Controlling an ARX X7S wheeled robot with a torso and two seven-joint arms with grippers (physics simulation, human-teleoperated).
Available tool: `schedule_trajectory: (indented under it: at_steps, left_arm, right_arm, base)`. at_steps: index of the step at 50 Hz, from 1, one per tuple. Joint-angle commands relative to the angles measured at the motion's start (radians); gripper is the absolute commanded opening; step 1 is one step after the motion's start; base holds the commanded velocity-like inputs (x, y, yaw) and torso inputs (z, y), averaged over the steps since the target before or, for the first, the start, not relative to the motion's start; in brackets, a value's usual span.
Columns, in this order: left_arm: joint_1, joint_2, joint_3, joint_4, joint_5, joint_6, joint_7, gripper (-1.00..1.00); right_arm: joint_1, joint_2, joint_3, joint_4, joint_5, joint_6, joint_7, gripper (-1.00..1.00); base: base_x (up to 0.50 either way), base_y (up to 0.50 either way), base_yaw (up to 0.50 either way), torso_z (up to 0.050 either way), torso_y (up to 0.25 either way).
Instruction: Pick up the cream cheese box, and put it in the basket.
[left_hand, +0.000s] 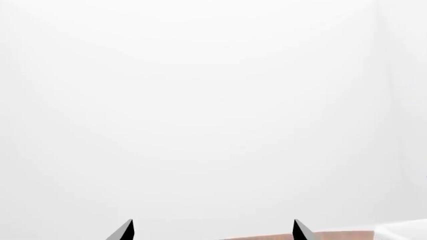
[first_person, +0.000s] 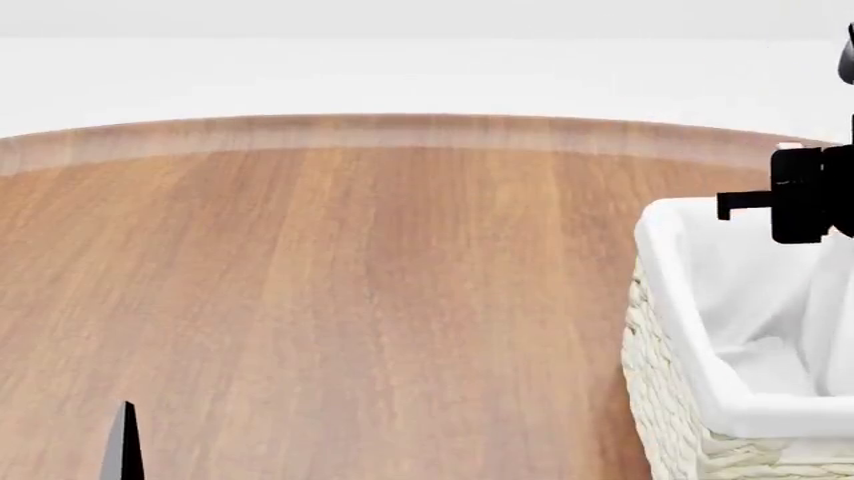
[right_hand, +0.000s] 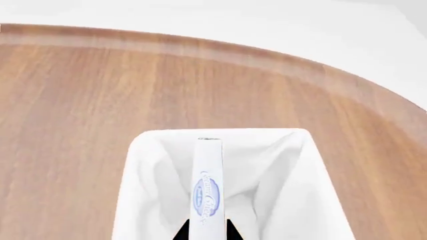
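While the left tool (left_hand: 212, 231) is waiting with its tips spread apart and holding nothing, the right tool (right_hand: 207, 229) is pinching the cream cheese box (right_hand: 207, 185) on its edge, hanging over the open basket (first_person: 687, 310). Next, I think, it needs lowering a little and letting go. The wooden tabletop (first_person: 334, 290) is sitting in a plain white room.
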Motion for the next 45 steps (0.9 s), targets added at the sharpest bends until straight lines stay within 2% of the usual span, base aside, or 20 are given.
schedule_trajectory:
  at_steps: [1,8,19,33,45]
  left_arm:
    - [-0.003,0.000,0.012,-0.008,0.011,0.000,-0.002,1.00]
    - [-0.007,-0.002,0.013,-0.007,0.012,-0.004,-0.003,1.00]
    - [-0.009,0.000,0.035,-0.013,0.033,-0.007,-0.004,1.00]
    - [-0.008,-0.001,0.045,-0.020,0.039,-0.003,-0.006,1.00]
    - [-0.011,-0.003,0.049,-0.026,0.036,0.001,-0.007,1.00]
  right_arm:
    - [0.006,0.003,-0.051,0.042,-0.045,-0.018,-0.123,-1.00]
    - [0.019,-0.018,-0.075,0.134,-0.061,-0.071,-0.245,-1.00]
    - [-0.013,-0.023,-0.074,0.214,-0.095,-0.143,-0.280,-1.00]
    - [-0.060,-0.026,0.058,0.216,-0.162,-0.159,-0.270,-1.00]
    - [-0.102,-0.042,0.198,0.217,-0.302,-0.159,-0.279,-1.00]
  base:
    - [0.00,0.00,0.00,0.000,0.000]
    - [0.00,0.00,0.00,0.000,0.000]
    - [0.00,0.00,0.00,0.000,0.000]
    - [0.00,0.00,0.00,0.000,0.001]
    - [0.00,0.00,0.00,0.001,0.001]
